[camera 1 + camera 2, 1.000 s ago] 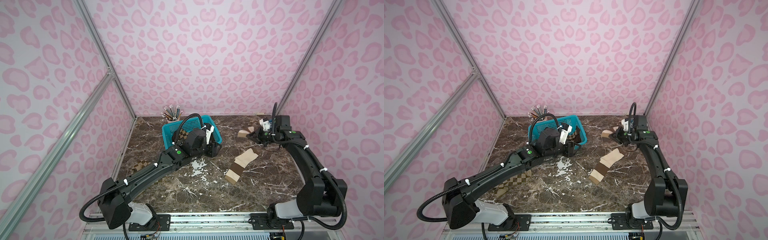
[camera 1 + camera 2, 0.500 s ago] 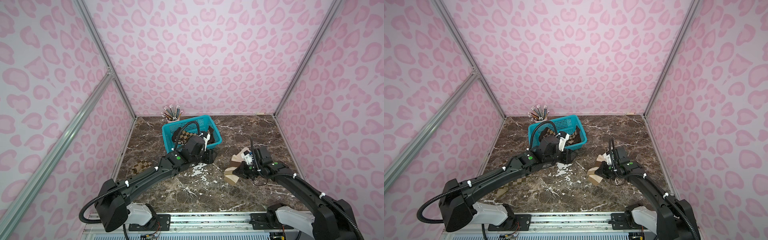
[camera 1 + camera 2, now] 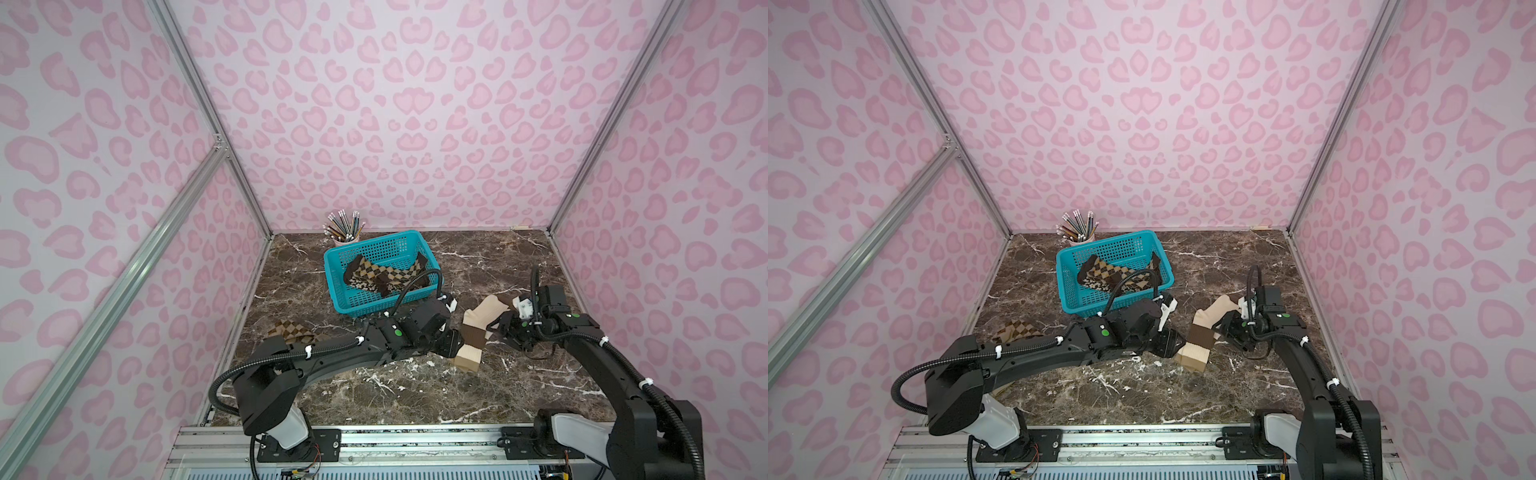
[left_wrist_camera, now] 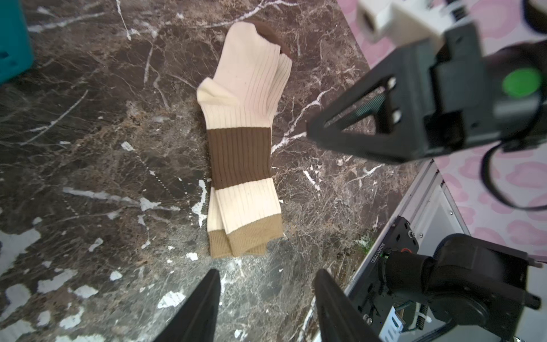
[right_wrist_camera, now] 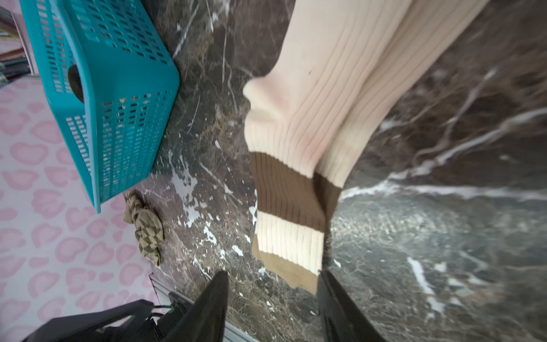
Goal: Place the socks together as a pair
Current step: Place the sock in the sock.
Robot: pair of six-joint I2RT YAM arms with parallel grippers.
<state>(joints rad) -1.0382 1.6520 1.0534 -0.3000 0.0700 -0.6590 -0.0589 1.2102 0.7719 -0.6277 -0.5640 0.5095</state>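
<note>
The cream ribbed socks [image 4: 241, 154] lie on the desk [image 3: 415, 395] just off the front right corner of the blue basket [image 3: 374, 301], one laid on the other with bands and cuffs nearly matched. In both top views the stack [image 3: 478, 328] [image 3: 1202, 336] runs lengthwise away from the robot, slanting rightward from the basket. The tan cuffs are at the near end and the toes at the far end.

The left tool [image 4: 268, 275] sits at the cuff end. Seen from its wrist camera, the socks' long axis points almost straight into the gap between its jaws, and the cuffs stop just short of them. Those jaws stand moderately apart with only bare desk between, so it holds nothing.

The right tool [image 5: 273, 277] stands beside the stack, on the side away from the basket and level with the brown band. Its jaws are likewise parted and empty. One finger [image 4: 355, 127] is near the socks' edge, but that wrist view doesn't make clear whether it touches them.

This pair still needs lining up. An olive check sock [image 3: 291, 330] lies off the basket's front left corner, on the left arm's side, and argyle socks [image 3: 382, 274] are inside the basket.
</note>
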